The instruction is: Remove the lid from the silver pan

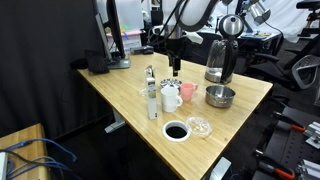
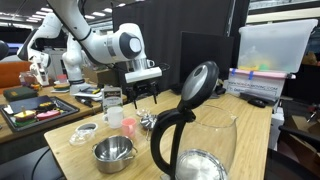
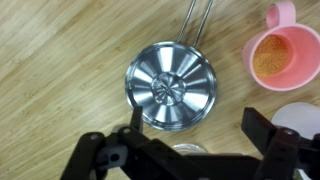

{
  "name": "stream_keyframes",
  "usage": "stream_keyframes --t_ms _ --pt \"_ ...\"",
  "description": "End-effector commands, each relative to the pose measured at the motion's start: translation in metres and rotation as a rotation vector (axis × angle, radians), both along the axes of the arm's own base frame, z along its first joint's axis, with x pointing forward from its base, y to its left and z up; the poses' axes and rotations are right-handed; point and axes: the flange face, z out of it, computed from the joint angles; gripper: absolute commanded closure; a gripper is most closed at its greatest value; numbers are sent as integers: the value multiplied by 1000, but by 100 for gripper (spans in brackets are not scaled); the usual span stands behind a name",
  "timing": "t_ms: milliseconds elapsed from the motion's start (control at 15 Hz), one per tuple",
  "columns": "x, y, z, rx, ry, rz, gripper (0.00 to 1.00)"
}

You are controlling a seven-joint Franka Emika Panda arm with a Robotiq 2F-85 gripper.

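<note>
A pale wooden tabletop [image 3: 60, 60] carried the silver pan [image 3: 189, 20], the lid [image 3: 170, 87] seated on it. The pincer [image 3: 185, 150] hung above, spread wide, the lid just ahead of its gap.

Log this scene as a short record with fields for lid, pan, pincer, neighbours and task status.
lid: round silvery lid, seated on the pan, small knob at its centre
pan: small metal pan, covered; wire handle visible in the wrist view
pincer: pincer open, hanging over the lid, jaws spread wide, no contact visible
neighbours: pink mug, steel bowl, kettle
status: lid not yet removed
</note>
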Motion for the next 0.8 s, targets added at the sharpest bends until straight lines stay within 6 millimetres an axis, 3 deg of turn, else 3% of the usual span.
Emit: stream_keyframes --t_ms 0,333,733 --pt "11 -5 -25 -31 22 118 0" --pt "28 -25 -53 -78 61 188 0" --pt "44 -29 -62 -85 66 225 0"
